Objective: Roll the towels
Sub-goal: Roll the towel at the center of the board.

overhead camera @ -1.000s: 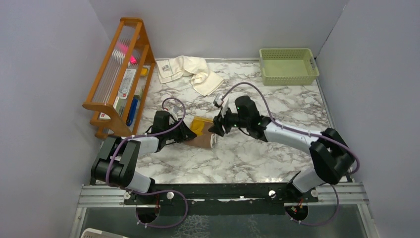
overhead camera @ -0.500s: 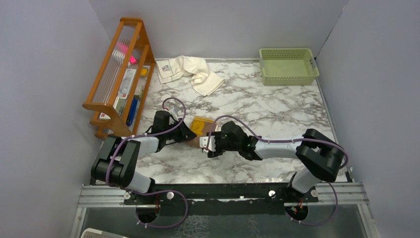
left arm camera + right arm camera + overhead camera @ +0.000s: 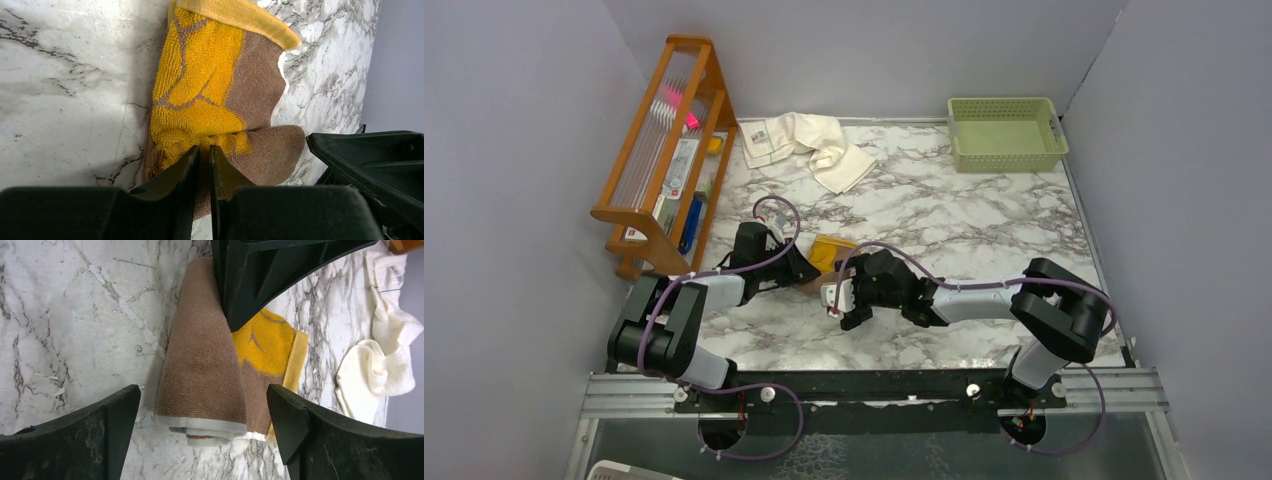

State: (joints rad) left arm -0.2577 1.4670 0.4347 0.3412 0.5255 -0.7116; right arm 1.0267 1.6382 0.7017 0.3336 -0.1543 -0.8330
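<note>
The marble table (image 3: 984, 240) carries a wooden rack (image 3: 669, 150) on its left and a green basket (image 3: 1007, 132) in the far right corner. The cream towel (image 3: 809, 145) lies crumpled at the far edge, near the rack. The brown towel (image 3: 202, 365) sits mid-table, partly rolled, with yellow showing. The right gripper (image 3: 202, 390) stands wide apart, straddling the roll's near end. The left gripper (image 3: 205, 152) is clamped on the towel's far end.
</note>
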